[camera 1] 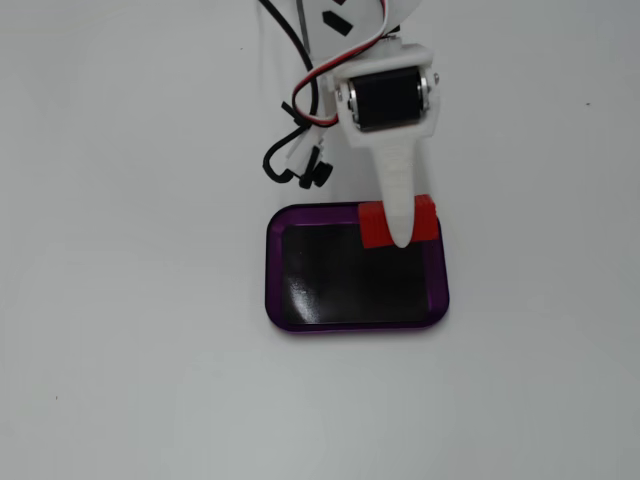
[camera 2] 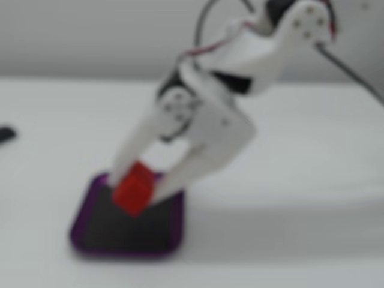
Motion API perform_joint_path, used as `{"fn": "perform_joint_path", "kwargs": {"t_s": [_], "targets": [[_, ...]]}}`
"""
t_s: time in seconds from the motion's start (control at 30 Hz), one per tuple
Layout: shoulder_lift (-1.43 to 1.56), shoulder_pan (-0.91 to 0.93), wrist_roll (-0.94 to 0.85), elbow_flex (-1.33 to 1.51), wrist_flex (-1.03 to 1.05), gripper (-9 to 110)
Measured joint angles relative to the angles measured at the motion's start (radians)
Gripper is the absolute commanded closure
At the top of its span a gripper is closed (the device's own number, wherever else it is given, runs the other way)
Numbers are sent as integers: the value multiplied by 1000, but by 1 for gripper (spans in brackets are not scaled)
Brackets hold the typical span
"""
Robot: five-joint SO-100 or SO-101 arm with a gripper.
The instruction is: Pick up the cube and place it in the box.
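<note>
The red cube (camera 1: 374, 224) (camera 2: 132, 189) is clamped between the white fingers of my gripper (camera 1: 400, 230) (camera 2: 135, 193), which is shut on it. It hangs over the far right part of the purple box (camera 1: 274, 270) (camera 2: 81, 225), above the black bottom. The side-on fixed view is blurred, and shows the cube just above the box, whether touching the bottom I cannot tell. One white finger (camera 1: 398, 200) covers the middle of the cube in the top-down fixed view.
Black and red cables (camera 1: 295, 150) trail beside the arm's wrist, above the box's far left corner. A dark object (camera 2: 5, 134) lies at the left edge of the side-on fixed view. White tabletop surrounds the box on all sides.
</note>
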Motion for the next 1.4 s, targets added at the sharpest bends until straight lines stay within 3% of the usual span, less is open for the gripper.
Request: {"fn": "perform_joint_path", "kwargs": {"t_s": [0.33,0.7,1.0,1.17,1.4], "targets": [[0,-12,-6,-2,0,86],[69,-11,-6,-2,66,85],[630,28,-6,100,331,82],[1034,133,-29,333,414,76],[1529,158,-72,746,492,76]]}}
